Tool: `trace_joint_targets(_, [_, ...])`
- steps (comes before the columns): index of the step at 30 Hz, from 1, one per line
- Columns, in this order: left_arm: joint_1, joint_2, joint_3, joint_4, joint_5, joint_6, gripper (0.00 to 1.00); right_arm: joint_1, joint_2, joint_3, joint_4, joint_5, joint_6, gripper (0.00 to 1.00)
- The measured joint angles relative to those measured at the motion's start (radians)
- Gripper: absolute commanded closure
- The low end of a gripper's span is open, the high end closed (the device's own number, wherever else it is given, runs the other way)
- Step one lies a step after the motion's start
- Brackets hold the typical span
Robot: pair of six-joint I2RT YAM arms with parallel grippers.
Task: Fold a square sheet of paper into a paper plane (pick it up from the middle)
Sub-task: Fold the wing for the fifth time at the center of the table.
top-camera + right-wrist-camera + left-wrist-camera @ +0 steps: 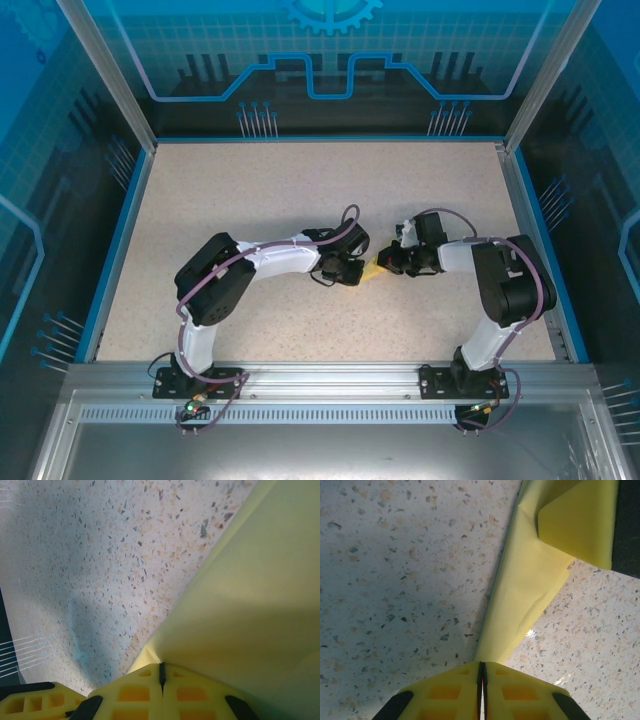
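Observation:
The sheet of paper (373, 268) is pale yellow and folded narrow, and it hangs between my two grippers near the middle of the table. My left gripper (352, 272) is slightly open at its left end. In the left wrist view the yellow jaws (482, 664) stand slightly apart at the paper (525, 590), which runs up and to the right as a creased strip to the right gripper's yellow finger (575, 522). My right gripper (390, 262) is shut on the other end. In the right wrist view its jaws (161, 666) pinch a corner of the paper (250, 595), which spreads wide to the right.
The speckled beige tabletop (300, 190) lies below the paper. A blue rim and metal posts (110, 70) frame the table. Both arms bend inward from their bases at the near edge.

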Motion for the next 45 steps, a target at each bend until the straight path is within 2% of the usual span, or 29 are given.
trace_joint_targets(19, [-0.001,0.028,0.000,0.011,0.011,0.002,0.89,-0.002,0.000,-0.005,0.009,-0.003,0.000,0.97])
trace_joint_targets(34, [-0.002,0.030,-0.014,0.034,0.005,0.005,0.90,0.001,-0.078,-0.033,-0.038,0.020,0.025,0.90])
trace_joint_targets(45, [-0.002,0.026,-0.034,0.062,0.003,0.009,0.91,0.109,-0.208,-0.053,-0.025,0.055,0.150,0.91])
